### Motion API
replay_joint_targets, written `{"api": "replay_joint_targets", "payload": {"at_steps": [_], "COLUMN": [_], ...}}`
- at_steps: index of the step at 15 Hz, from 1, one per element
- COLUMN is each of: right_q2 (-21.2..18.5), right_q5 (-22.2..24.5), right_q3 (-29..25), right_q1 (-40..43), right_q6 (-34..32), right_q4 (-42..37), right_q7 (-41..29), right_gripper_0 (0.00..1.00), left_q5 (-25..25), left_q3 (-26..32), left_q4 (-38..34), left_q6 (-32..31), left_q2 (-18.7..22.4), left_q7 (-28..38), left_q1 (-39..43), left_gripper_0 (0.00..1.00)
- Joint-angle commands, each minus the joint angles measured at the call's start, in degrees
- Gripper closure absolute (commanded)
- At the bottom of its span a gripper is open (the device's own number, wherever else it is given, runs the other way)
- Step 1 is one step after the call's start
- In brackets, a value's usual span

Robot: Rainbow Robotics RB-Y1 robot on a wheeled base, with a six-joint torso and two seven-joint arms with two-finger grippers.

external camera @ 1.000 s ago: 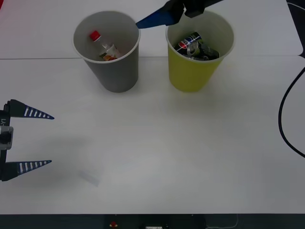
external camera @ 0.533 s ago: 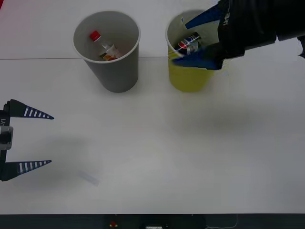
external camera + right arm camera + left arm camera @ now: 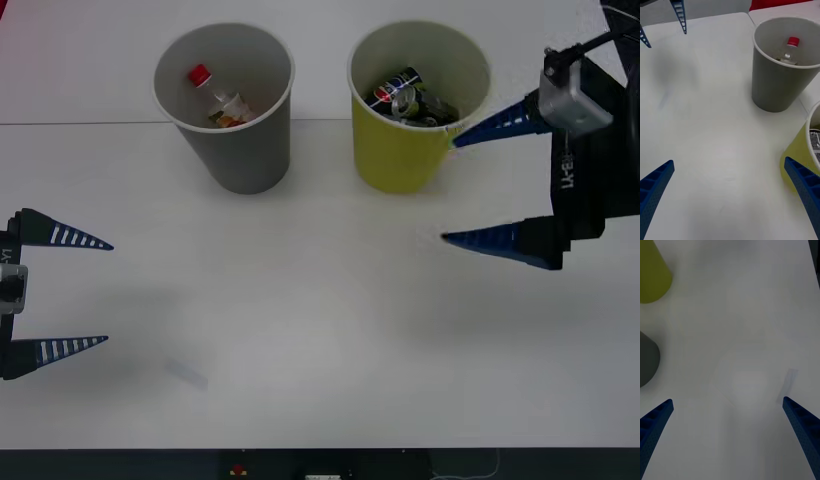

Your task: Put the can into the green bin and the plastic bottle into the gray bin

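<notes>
I am logging, largest first: the tabletop [image 3: 320, 330]; the gray bin [image 3: 228, 110], standing farther from my right pincer [image 3: 448, 190]; the green bin [image 3: 415, 110], standing just beside that released, empty pincer; the can [image 3: 408, 95] lying inside green; the plastic bottle [image 3: 222, 98] lying inside gray. My left pincer [image 3: 108, 293] is idling released, well apart.

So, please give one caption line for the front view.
Bottle in gray bin, can in green bin, both grippers open.
</notes>
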Motion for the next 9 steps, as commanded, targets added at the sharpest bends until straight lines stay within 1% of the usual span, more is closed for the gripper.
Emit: {"api": "replay_joint_targets", "payload": {"at_steps": [1, 5, 9], "right_q2": [0.02, 0.02, 0.02], "right_q5": [-1.09, -1.88, -3.11], "right_q3": [-3.73, -6.45, -9.0], "right_q1": [7.78, 15.34, 23.51], "right_q6": [-0.38, -0.12, 2.35], "right_q4": [-3.22, -5.5, -5.68], "right_q7": [5.9, 11.7, 19.35], "right_gripper_0": [0.0, 0.0, 0.0], "left_q5": [0.0, 0.0, 0.0], "left_q3": [0.0, 0.0, 0.0], "left_q4": [0.0, 0.0, 0.0], "left_q6": [0.0, 0.0, 0.0], "left_q2": [0.0, 0.0, 0.0], "left_q7": [0.0, 0.0, 0.0], "left_q1": [0.0, 0.0, 0.0], "left_gripper_0": [0.0, 0.0, 0.0]}}
